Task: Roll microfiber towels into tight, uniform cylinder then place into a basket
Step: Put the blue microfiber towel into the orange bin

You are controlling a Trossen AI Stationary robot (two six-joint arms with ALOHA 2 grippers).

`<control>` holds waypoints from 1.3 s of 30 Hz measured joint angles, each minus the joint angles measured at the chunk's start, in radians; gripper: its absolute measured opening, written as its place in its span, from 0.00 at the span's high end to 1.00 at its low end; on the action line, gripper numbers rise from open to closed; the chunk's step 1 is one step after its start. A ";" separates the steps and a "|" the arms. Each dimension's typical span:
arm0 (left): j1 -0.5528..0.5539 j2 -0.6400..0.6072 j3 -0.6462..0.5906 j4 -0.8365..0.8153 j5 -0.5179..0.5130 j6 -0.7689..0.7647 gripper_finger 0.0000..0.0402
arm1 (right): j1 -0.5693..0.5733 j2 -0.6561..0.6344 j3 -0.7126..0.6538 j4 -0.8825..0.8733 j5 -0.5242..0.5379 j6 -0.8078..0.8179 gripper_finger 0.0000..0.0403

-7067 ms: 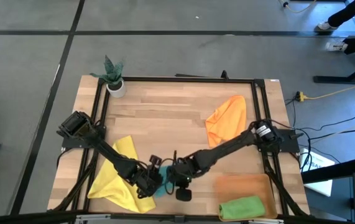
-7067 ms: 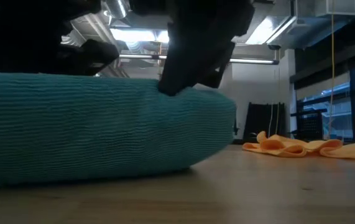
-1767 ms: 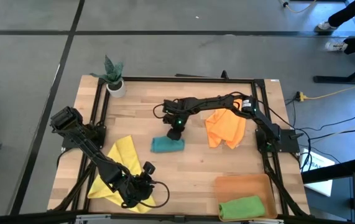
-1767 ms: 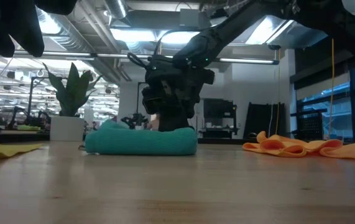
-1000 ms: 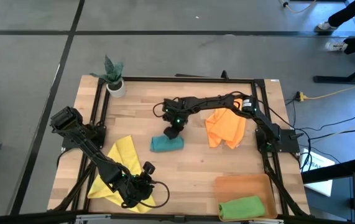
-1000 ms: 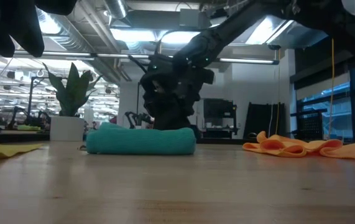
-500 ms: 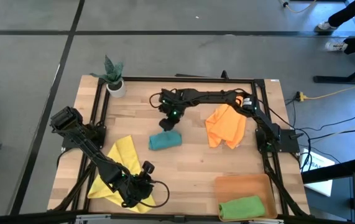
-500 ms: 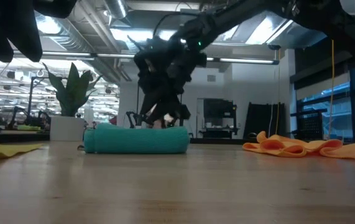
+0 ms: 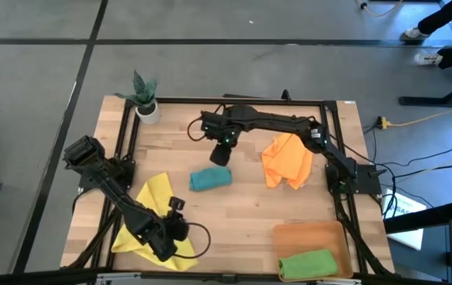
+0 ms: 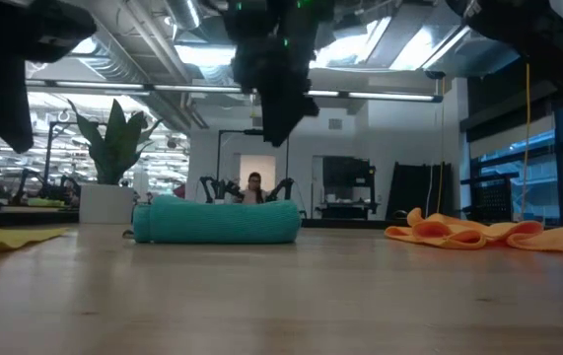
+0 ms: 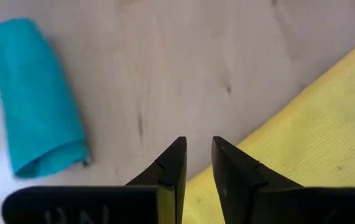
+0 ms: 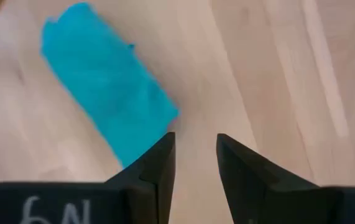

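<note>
The teal towel [image 9: 210,179], rolled into a cylinder, lies on its side on the wood at mid-table [image 10: 217,220]. My right gripper [image 9: 220,156] hangs open above its far side, well clear of it [image 12: 196,138]. Over the right edge of the flat yellow towel [image 9: 148,214], near the front left, my left gripper [image 9: 176,212] stands open with nothing between its fingers [image 11: 199,142]. The orange towel [image 9: 287,160] lies crumpled at the right. A rolled green towel [image 9: 309,264] lies in the basket [image 9: 309,235] at the front right.
A small white plant pot [image 9: 146,107] stands at the far left corner. A black frame rail [image 9: 233,101] borders the table. Bare wood [image 9: 241,214] stretches between the teal roll and the basket.
My right gripper has let off the teal roll and risen well above it, moving a long way toward the far edge and tipping more steeply down. The roll has shifted toward the far edge and lies still. My left gripper has rolled at the wrist over the yellow towel.
</note>
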 joint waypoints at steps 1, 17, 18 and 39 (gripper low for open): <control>-0.007 0.000 0.000 -0.015 -0.017 -0.025 0.83 | 0.012 0.000 0.014 -0.019 0.014 -0.003 0.71; -0.085 0.000 0.000 -0.147 -0.124 -0.363 0.83 | 0.262 -0.120 0.034 -0.239 0.268 0.116 0.71; -0.085 0.000 0.000 -0.149 -0.124 -0.384 0.83 | 0.281 -0.127 0.034 -0.240 0.269 0.136 0.71; -0.108 0.000 0.000 -0.116 -0.237 -0.455 0.83 | 0.622 -0.176 -0.324 -0.145 0.540 0.550 0.71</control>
